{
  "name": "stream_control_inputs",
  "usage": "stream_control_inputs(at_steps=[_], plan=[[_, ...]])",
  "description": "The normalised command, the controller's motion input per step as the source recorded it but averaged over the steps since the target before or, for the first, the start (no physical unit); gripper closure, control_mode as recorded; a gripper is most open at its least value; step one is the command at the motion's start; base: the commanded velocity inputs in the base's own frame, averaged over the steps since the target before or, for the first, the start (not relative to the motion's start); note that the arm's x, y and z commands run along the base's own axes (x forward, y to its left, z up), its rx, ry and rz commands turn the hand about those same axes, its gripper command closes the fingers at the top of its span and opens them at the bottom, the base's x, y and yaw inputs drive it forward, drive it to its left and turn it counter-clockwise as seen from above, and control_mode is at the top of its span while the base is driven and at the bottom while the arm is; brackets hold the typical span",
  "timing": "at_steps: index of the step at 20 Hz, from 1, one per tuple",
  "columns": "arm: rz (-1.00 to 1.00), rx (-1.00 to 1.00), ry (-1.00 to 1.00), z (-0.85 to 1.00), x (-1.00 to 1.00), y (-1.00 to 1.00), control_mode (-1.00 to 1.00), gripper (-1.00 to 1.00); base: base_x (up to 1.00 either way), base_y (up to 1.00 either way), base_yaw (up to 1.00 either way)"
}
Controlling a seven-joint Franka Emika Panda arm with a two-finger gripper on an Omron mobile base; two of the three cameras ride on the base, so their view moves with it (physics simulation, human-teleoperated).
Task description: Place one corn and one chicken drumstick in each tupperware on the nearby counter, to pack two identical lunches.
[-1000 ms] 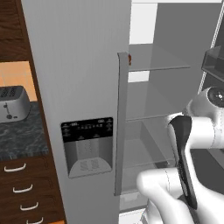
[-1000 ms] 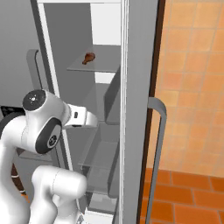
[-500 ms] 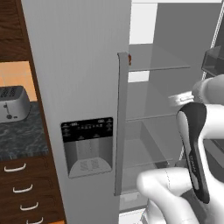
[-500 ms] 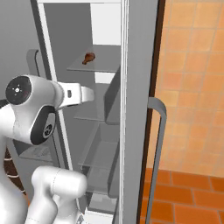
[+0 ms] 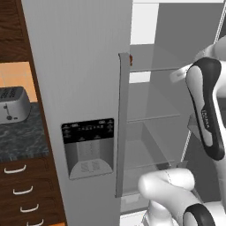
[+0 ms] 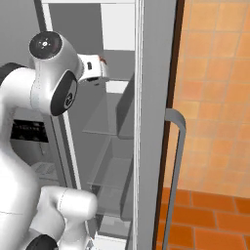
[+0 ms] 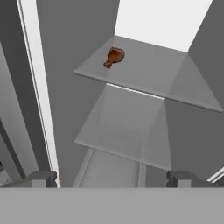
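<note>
drumstick waiting on the fridge shelf, gripper spread wide

chicken drumstick point(image 7: 114, 57), a small glossy orange-brown club-shaped piece of meat, is lying on the upper translucent grey glass shelf point(image 7: 148, 74) inside the open grey refrigerator point(image 5: 79, 79). in the hand view it is sitting toward the shelf's left rear part, its narrower end pointing down and to the left, well apart from the gripper. in the left base view only a sliver of it is peeking out point(image 5: 130, 59) just past the top of the long grey vertical door handle point(image 5: 122, 128). in the right base view a small orange-brown bit is showing point(image 6: 102, 60) just beside the white hand of the arm.

the two-finger gripper point(image 7: 111, 178) is standing wide apart, holding nothing; its two dark fingertips point(image 7: 41, 178) are rising at the bottom of the hand view, one at each side, aimed into the fridge with a lower glass shelf point(image 7: 127, 135) lying between them and the drumstick's shelf.

the white arm with dark joints point(image 5: 205, 110) is reaching up into the fridge opening at about the height of the upper shelf.

off to the left in the left base view, a silver toaster point(image 5: 13, 105) is sitting on the dark speckled stone counter point(image 5: 22, 139), above dark brown wooden drawers with curved silver handles point(image 5: 22, 192). a black dispenser panel point(image 5: 88, 148) is set in the closed fridge door. orange tiles point(image 6: 215, 107) are covering the wall and floor to the right.
</note>
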Motion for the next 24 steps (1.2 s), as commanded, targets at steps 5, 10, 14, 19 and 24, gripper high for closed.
stream_control_inputs(at_steps=[5, 10, 14, 19, 24], plan=[[0.07, 0.0, 0.05, -0.01, 0.22, 0.08, -1.0, -1.0, 0.0, 0.0, 0.0], [0.0, 0.0, 0.02, -0.05, 0.55, 0.13, -1.0, -1.0, 0.0, 0.0, 0.0], [0.0, 0.02, 0.0, -0.1, 0.74, 0.12, -1.0, -1.0, 0.0, 0.0, 0.0], [0.0, 0.07, 0.05, 0.0, 0.92, 0.0, -1.0, -1.0, 0.0, 0.0, 0.0], [0.0, 0.1, 0.06, -0.02, 0.79, 0.0, -1.0, -1.0, 0.0, 0.0, 0.0]])
